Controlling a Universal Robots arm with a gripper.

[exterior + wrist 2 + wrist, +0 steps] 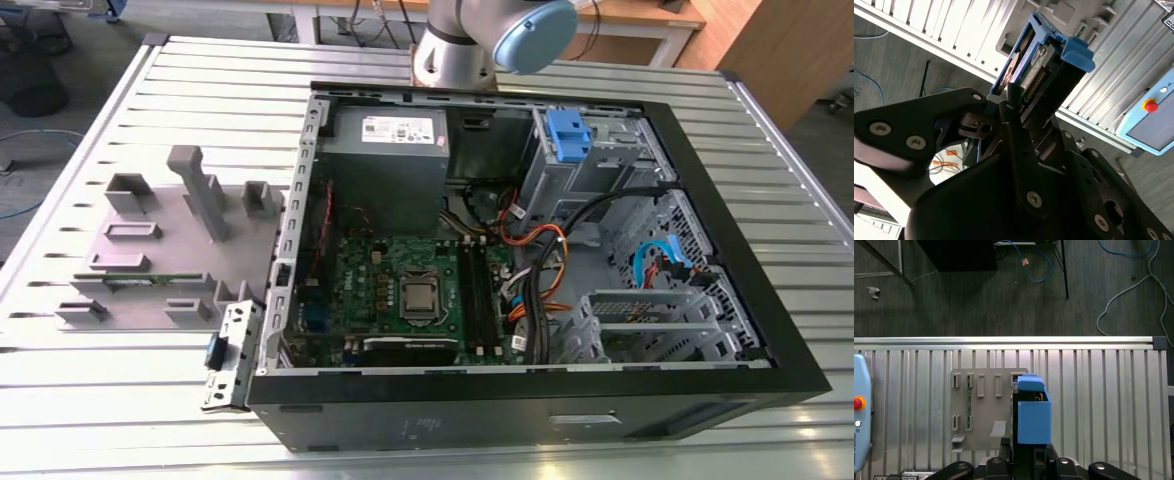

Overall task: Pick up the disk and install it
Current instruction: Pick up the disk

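The tool (pixel 1013 100) is clamped shut on one end of the disk (pixel 1040 59), gripping its blue carrier. The disk hangs clear of the ribbed table (pixel 1094 390), over the edge of the grey fixture plate (pixel 981 415).

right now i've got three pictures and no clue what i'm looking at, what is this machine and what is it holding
This is one robot arm working at a slatted metal table. The exterior view comes from a camera off the arm. It shows an open computer case on the table and, toward the exterior view's left, a grey plate with slots. The two wrist views come from cameras riding on the arm near its wrist. In both wrist views the black end effector is shut on the disk, a drive in a blue carrier, held up off the table. It is not yet installed in the case.
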